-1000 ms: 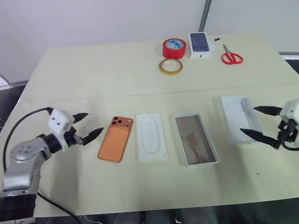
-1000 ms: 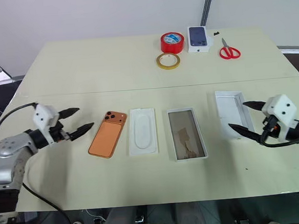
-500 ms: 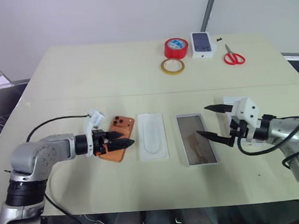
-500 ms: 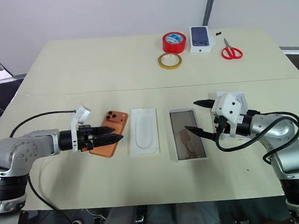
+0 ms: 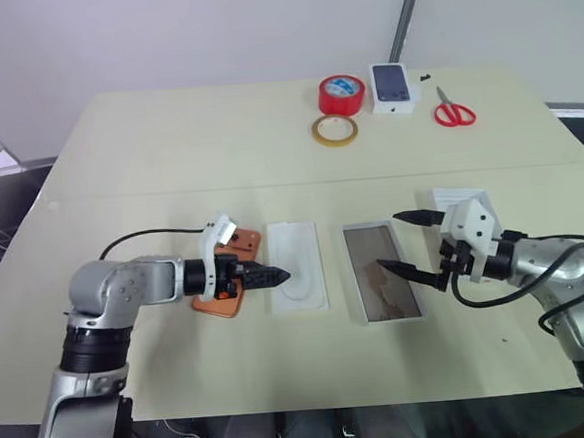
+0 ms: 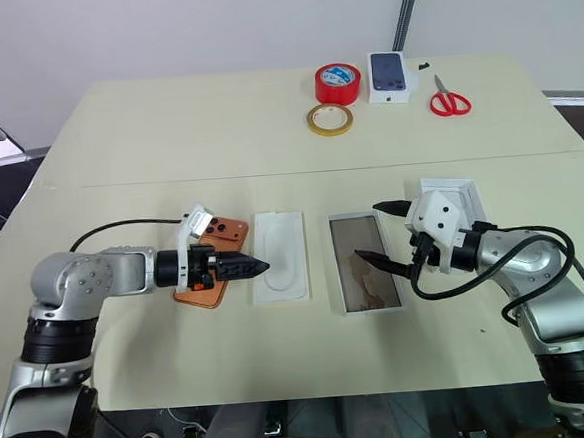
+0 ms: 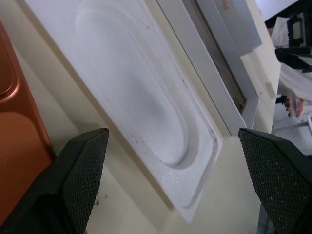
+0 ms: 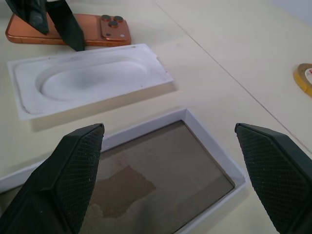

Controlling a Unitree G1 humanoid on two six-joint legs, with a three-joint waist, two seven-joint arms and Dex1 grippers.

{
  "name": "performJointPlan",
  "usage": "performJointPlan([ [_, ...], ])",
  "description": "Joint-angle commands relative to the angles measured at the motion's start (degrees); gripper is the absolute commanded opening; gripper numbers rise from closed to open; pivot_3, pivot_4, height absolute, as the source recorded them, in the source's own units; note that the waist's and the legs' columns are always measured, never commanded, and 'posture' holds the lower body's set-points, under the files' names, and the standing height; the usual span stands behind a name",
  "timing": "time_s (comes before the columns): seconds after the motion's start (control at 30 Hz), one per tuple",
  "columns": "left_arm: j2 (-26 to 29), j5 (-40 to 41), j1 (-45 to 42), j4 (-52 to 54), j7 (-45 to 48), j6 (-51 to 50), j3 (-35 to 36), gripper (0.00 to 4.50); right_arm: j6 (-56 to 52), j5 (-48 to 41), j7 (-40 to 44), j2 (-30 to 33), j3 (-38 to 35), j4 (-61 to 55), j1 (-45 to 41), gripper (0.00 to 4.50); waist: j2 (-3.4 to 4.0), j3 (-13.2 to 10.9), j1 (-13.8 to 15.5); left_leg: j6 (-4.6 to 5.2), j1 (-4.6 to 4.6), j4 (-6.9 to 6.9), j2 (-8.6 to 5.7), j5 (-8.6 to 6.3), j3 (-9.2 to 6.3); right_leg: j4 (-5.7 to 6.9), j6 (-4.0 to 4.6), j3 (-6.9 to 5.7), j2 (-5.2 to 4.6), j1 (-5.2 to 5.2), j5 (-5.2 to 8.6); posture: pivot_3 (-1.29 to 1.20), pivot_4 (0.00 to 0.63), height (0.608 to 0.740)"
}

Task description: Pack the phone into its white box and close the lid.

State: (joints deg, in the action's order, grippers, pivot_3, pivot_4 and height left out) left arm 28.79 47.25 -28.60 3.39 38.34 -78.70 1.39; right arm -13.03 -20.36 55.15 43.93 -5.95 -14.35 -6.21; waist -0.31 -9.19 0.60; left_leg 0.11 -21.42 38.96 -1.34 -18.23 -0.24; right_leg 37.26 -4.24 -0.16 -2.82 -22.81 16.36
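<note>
— What's lying about on the counter (image 5: 147,149), seen from the head?

— At the upper right of the frame, a red tape roll (image 5: 340,93), a yellowish tape ring (image 5: 334,130), a small white carton (image 5: 393,85) printed with a dark phone, and red scissors (image 5: 453,111). Across the middle run the phone (image 5: 236,251), a white insert (image 5: 295,264) with an oval recess, the white box (image 5: 382,285) and the lid (image 5: 453,200) at centre right.

— Anything in the way?

— The left hand (image 5: 272,276) reaches level across the orange phone, covering most of it, its tips at the insert's near edge. The right hand (image 5: 406,239) hangs spread over the box's right wall and hides most of the lid.

— And the left wrist view?

— Smooth orange metal with a rounded edge at the left of the frame, the matte moulded insert (image 7: 146,97) through the centre, the box's thin white wall (image 7: 214,92) at the upper right. The textured black fingers (image 7: 83,165) stand wide apart, nothing between them.

— The right wrist?

— The box's grey-brown floor (image 8: 161,170) in the lower centre, blotched, inside thin cardboard walls. The insert (image 8: 87,80) lies above it, the phone (image 8: 73,30) at the upper left with its dark lenses. Both fingers (image 8: 73,165) gape, empty.
</note>
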Motion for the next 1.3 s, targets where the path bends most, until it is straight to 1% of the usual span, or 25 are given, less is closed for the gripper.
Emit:
performJointPlan([
  [0.03,-1.09,-1.21,0.11,-2.88,-2.53,-2.01,1.09,4.47,1.22,0.03,-0.44,-0.08,-0.93,-0.86,-0.61,4.49,0.0,0.0,-0.05,0.0,-0.01,0.0,0.0,0.0,0.0,0.0,0.0,0.0,0.0,-0.01,0.0,0.0,0.15,0.74],
  [0.13,-0.59,-2.21,0.82,-2.46,-2.27,-1.43,-0.31,3.71,1.51,0.07,-0.48,0.13,-1.17,-0.68,-0.38,4.5,0.0,0.0,-0.3,0.0,-0.01,-0.01,0.0,0.0,0.0,0.01,0.0,0.0,0.0,-0.04,0.0,0.0,0.15,0.74],
  [0.33,-1.08,-3.1,1.29,-3.17,-2.89,-1.01,-0.23,0.81,1.88,0.2,-0.48,0.31,-1.16,-0.8,0.06,4.5,-0.01,-0.01,-0.19,-0.02,-0.06,-0.01,0.0,0.01,-0.01,0.0,0.0,0.0,0.0,-0.07,0.0,0.0,0.15,0.74],
  [0.37,-1.17,-3.16,1.35,-3.36,-2.9,-1.06,-0.06,0.27,1.98,0.24,-0.43,0.36,-1.17,-0.75,0.1,4.5,-0.01,-0.01,-0.09,-0.02,-0.06,-0.01,0.0,0.01,-0.01,0.0,0.0,0.0,0.0,-0.07,0.0,0.0,0.15,0.74],
  [0.4,-1.47,-3.0,1.33,-3.71,-3.08,-1.4,0.49,0.07,2.04,0.24,-0.33,0.42,-1.16,-0.73,0.13,4.5,0.02,0.01,-0.02,-0.02,-0.07,-0.01,0.0,0.01,-0.01,-0.01,0.0,0.0,0.0,-0.08,0.0,0.0,0.15,0.74],
  [0.5,-2.12,-2.3,1.29,-4.75,-3.51,-2.71,2.13,0.07,2.19,0.24,0.09,0.6,-1.21,-1.04,0.51,4.5,0.03,0.01,-0.04,-0.02,-0.06,0.0,0.0,0.01,-0.01,-0.01,0.0,0.0,0.0,-0.06,0.0,0.0,0.15,0.74],
  [0.6,-3.3,-0.78,0.37,-5.45,-4.35,-5.69,5.4,0.07,1.41,-0.97,1.42,0.92,-0.82,-3.12,1.58,4.5,0.03,0.01,-0.05,-0.02,-0.06,-0.01,0.0,0.01,-0.01,0.0,0.0,0.0,0.0,-0.07,0.0,0.0,0.15,0.74],
  [0.67,-4.17,0.56,-0.54,-5.38,-4.57,-8.09,7.52,0.07,-1.23,-3.97,3.2,1.18,0.02,-6.91,3.43,4.5,0.02,0.01,-0.03,-0.02,-0.06,-0.01,0.0,0.01,-0.01,0.0,0.0,0.0,0.0,-0.08,0.0,0.0,0.15,0.74],
  [0.73,-5.87,1.14,-2.22,-6.91,-5.89,-9.97,10.9,0.07,-3.23,-5.86,5.13,1.67,2.36,-11.77,6.51,4.5,-0.01,-0.01,0.07,-0.01,-0.11,-0.02,0.0,0.0,-0.02,0.0,0.0,0.0,0.0,-0.11,0.0,0.0,0.15,0.74],
  [0.83,-6.46,1.12,-3.81,-6.67,-6.95,-11.57,12.86,0.07,-2.01,-3.33,6.92,3.03,4.66,-12.39,8.75,4.5,-0.08,-0.05,0.04,-0.01,-0.12,-0.01,0.0,0.0,-0.04,-0.01,-0.01,0.0,0.01,-0.11,0.0,0.0,0.15,0.74],
  [0.9,-7.3,2.09,-5.31,-7.4,-7.6,-13.28,15.33,0.07,1.41,0.91,8.38,4.78,6.56,-9.47,8.6,4.5,-0.14,-0.08,0.03,-0.01,-0.13,0.04,0.0,0.0,-0.04,-0.01,-0.01,0.0,0.01,-0.1,0.0,0.0,0.15,0.74],
  [1.07,-8.0,4.3,-5.55,-9.23,-8.97,-13.8,16.75,0.07,5.72,4.67,12.87,8.24,9.18,-5.31,9.29,4.5,-0.14,-0.08,0.1,-0.03,-0.13,0.02,-0.02,0.01,-0.04,-0.01,-0.01,0.0,0.01,-0.13,0.0,0.0,0.15,0.74],
  [1.13,-8.14,5.43,-5.41,-10.13,-9.99,-13.8,17.35,0.0,7.39,5.47,13.93,8.96,9.39,-3.64,9.1,3.98,-0.15,-0.09,0.09,-0.09,-0.14,0.02,-0.02,0.04,-0.04,-0.01,-0.01,0.0,0.01,-0.14,0.0,0.0,0.15,0.74],
  [1.17,-8.17,5.88,-5.37,-10.47,-10.58,-13.8,17.58,0.0,8.32,5.99,14.18,9.09,9.5,-2.88,8.8,3.65,-0.15,-0.09,0.05,-0.16,-0.14,0.03,-0.02,0.08,-0.04,-0.01,-0.01,0.0,0.01,-0.14,0.0,0.0,0.15,0.74],
  [1.2,-8.22,6.23,-5.25,-10.49,-11.02,-13.8,17.76,0.0,9.91,7.33,14.46,9.4,9.99,-1.59,8.35,3.17,-0.15,-0.09,0.02,-0.16,-0.14,0.03,-0.02,0.08,-0.04,-0.01,-0.02,0.0,0.01,-0.14,-0.01,0.0,0.15,0.74],
  [1.23,-8.6,6.76,-5.33,-10.67,-11.9,-13.8,18.59,0.0,10.61,8.0,14.81,9.49,10.39,-0.58,7.96,2.59,-0.15,-0.09,0.0,-0.14,-0.13,0.03,-0.02,0.07,-0.04,-0.01,-0.01,0.0,0.01,-0.14,-0.01,0.0,0.15,0.74],
  [1.27,-8.91,7.22,-5.47,-10.71,-12.67,-13.8,19.37,0.0,11.21,8.57,15.03,9.35,10.85,0.32,7.44,2.21,-0.15,-0.09,-0.01,-0.15,-0.13,0.03,-0.02,0.07,-0.04,0.0,-0.02,0.0,0.01,-0.14,-0.01,0.0,0.15,0.74],
  [1.3,-9.22,7.25,-5.6,-10.35,-13.27,-13.8,20.06,0.0,11.94,9.38,15.01,9.09,11.37,1.18,6.76,1.69,-0.16,-0.1,-0.02,-0.15,-0.12,0.03,-0.02,0.07,-0.04,0.0,-0.02,0.0,0.01,-0.13,-0.01,0.0,0.15,0.74],
])
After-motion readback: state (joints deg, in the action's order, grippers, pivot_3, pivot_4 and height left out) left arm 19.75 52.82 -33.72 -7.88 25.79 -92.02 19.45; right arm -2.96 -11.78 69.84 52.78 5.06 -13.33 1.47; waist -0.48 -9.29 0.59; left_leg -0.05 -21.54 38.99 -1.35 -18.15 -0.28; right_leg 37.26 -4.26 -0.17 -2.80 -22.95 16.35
